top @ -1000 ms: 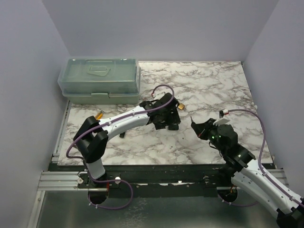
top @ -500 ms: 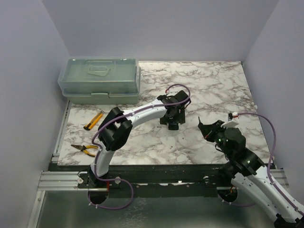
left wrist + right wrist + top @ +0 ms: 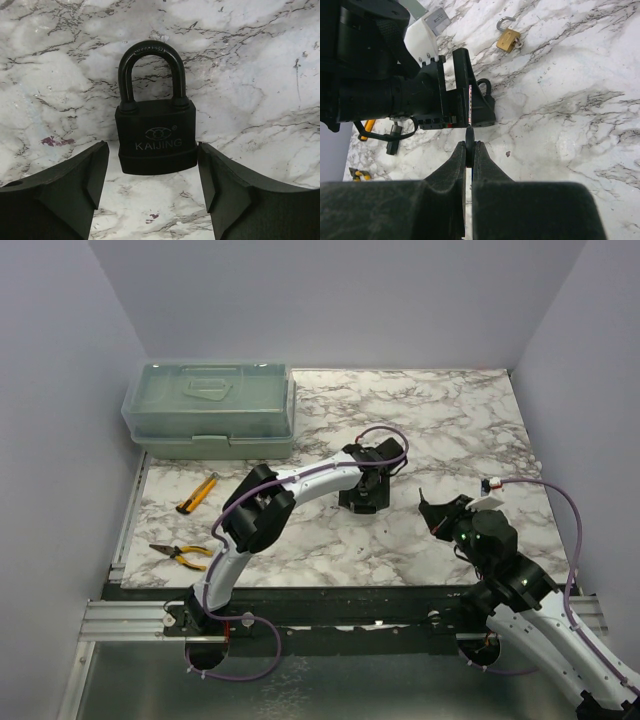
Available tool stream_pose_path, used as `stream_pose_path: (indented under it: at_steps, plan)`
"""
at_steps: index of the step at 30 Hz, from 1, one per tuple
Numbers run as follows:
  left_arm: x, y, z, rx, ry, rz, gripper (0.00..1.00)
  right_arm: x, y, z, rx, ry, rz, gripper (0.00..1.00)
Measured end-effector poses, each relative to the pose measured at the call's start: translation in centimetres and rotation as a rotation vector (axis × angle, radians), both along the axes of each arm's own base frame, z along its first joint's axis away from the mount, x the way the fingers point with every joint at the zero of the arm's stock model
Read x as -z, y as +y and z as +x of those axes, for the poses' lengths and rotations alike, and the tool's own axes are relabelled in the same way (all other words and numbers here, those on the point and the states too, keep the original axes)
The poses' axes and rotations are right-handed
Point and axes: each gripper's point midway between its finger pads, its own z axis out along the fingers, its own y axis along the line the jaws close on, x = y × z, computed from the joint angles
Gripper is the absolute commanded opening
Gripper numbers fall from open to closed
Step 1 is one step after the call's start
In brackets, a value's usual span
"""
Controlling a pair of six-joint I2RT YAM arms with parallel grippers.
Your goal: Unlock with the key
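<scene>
No unlocking is done yet.

**Top view:** the left arm is stretching across to mid-table, elbow bent, with the left gripper pointing down at the marble. The right arm is reaching forward, and the right gripper is hanging near the left one but apart from it.

**Left wrist view:** the black padlock is lying flat with its shackle seated in the body. The left jaws are standing open beside its lower corners without touching.

**Right wrist view:** the right fingers are pinching shut on the key. Its black head is showing edge-on at the tips, aimed toward the left gripper and the black padlock, and a gap is separating them. A brass padlock is lying beyond, its shackle looking open.

Judging from this, gripping the black padlock, inserting the key and turning it are remaining.
</scene>
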Motion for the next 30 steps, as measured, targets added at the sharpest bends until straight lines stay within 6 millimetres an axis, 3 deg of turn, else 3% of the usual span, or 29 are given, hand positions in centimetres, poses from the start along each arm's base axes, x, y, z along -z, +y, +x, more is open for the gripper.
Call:
stream_pose_path:
  at_steps: [8,14,17,25,30]
  plan:
    - [1.0,-0.1,-0.1,0.003,0.015,0.018,0.53,0.1,0.0,0.0,0.005,0.005,0.004,0.00]
    - [1.1,-0.2,-0.2,0.006,0.015,0.019,0.13,0.1,0.0,0.0,0.007,0.009,0.009,0.00]
    - [1.1,-0.2,-0.2,0.006,0.014,0.018,0.00,0.2,0.0,-0.1,0.008,0.013,0.007,0.00]
    - [0.6,0.3,-0.1,-0.028,0.007,-0.040,0.00,0.0,-0.1,-0.2,0.014,0.026,0.018,0.00]
    - [-1.1,1.7,0.1,-0.107,0.036,-0.149,0.00,-1.1,0.2,0.0,0.020,0.015,0.056,0.00]
